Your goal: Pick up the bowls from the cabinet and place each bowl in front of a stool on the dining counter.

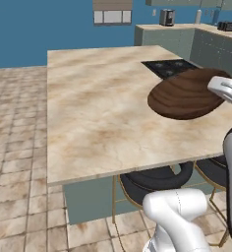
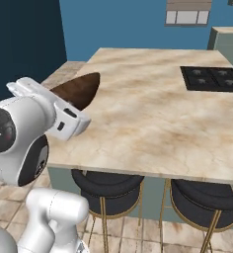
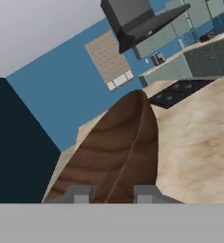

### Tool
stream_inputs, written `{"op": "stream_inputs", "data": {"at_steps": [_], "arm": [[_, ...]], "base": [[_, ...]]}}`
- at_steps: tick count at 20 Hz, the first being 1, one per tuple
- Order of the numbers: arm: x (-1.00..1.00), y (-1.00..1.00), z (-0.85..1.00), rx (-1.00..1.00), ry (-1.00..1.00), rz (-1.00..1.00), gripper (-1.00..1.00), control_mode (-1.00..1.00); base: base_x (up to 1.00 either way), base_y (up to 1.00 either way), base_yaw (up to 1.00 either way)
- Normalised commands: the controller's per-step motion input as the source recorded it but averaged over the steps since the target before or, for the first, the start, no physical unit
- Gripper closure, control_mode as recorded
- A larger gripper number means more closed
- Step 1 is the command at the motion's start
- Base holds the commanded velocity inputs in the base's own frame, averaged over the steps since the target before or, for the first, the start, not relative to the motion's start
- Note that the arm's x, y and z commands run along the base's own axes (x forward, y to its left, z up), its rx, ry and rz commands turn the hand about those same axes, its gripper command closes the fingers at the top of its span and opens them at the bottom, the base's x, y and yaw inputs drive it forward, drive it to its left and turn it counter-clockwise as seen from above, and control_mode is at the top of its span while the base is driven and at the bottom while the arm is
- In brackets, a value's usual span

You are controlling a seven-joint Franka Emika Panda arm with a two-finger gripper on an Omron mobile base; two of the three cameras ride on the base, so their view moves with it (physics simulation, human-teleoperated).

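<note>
The bowl (image 1: 187, 94) is a shallow round dish of dark brown wood with darker grain lines, held tilted in the air above the near part of the dining counter (image 1: 98, 118), and the gripper (image 3: 109, 193) is clamped on its rim, one finger on each side of the wall. The counter is a broad beige veined marble slab with a black cooktop (image 2: 212, 78) set into its far end. Black padded stools (image 2: 107, 190) stand under its near edge on a tiled floor, with blue walls behind.
</note>
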Motion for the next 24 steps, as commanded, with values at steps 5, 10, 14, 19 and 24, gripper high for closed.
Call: {"op": "stream_inputs", "data": {"at_steps": [5,10,14,19,24], "arm": [[0.24,-0.23,-0.29,0.0,0.16,0.06,1.0,-1.0],[0.28,-0.1,-0.33,0.0,0.04,0.11,1.0,-1.0],[0.22,-0.09,-0.33,0.05,0.0,0.11,1.0,-1.0],[0.25,-0.04,-0.31,0.11,0.0,0.08,1.0,-1.0],[0.43,-0.11,-0.3,0.2,0.0,0.05,1.0,-1.0]], "base": [[0.0,0.0,0.0],[0.0,0.0,0.0],[0.0,0.0,0.0],[0.0,0.0,0.0],[0.0,0.0,0.0]]}}
